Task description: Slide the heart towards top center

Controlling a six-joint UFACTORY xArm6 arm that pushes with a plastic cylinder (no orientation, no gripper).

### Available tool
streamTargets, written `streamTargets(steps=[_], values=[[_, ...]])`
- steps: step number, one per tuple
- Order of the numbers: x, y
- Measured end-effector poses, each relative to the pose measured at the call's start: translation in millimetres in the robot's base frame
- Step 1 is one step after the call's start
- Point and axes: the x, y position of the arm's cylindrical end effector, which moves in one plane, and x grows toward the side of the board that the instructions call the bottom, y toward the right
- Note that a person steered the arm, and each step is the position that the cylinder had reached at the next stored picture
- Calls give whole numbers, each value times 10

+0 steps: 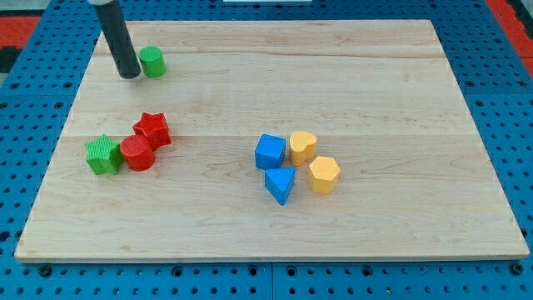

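Note:
The yellow heart [302, 146] lies right of the board's middle, touching the blue cube [270, 152] on its left. A yellow hexagon [324, 175] sits just below and right of it, and a blue triangle [281, 184] below the cube. My tip [130, 76] is far away at the view's upper left, right beside the left side of a green cylinder [152, 62]. The dark rod slants up from the tip to the view's top edge.
A red star [153, 128], a red cylinder [137, 153] and a green star [103, 154] cluster at the view's left. The wooden board [375, 75] lies on a blue perforated surface, with its edges in view on all sides.

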Motion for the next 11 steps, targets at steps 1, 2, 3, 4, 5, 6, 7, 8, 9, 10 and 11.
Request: streamTargets(steps=[1, 2, 3, 4, 5, 6, 7, 8, 9, 10, 11], values=[[-180, 550], [-456, 273], [-549, 349], [-532, 674], [-532, 674], [-512, 674], [-474, 674], [-158, 780], [377, 889], [531, 500], [588, 637]])
